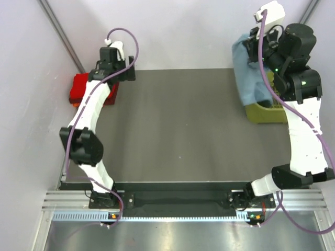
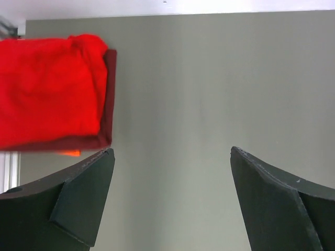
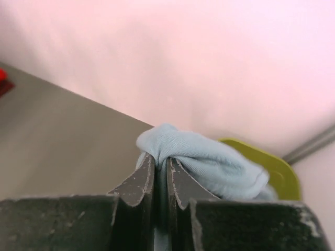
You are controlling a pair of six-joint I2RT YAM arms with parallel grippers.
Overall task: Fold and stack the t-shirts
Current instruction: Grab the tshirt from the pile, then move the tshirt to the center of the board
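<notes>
A grey-blue t-shirt [image 1: 251, 73] hangs from my right gripper [image 1: 261, 39] above the olive-green basket [image 1: 267, 112] at the far right. In the right wrist view the right gripper [image 3: 160, 159] is shut on a bunch of that grey-blue t-shirt [image 3: 209, 162]. A stack of folded shirts [image 1: 84, 86] lies at the far left: bright red [image 2: 47, 94] on top, dark red [image 2: 108, 104] under it, a sliver of orange [image 2: 70, 153] below. My left gripper [image 1: 118, 65] is open and empty, just right of the stack; the left wrist view shows it [image 2: 172, 157] over bare table.
The dark table mat [image 1: 178, 125] spans the middle. The basket's rim [image 3: 277, 167] shows behind the held shirt. Pale walls close in on the left, back and right. A metal rail [image 1: 183, 204] runs along the near edge by the arm bases.
</notes>
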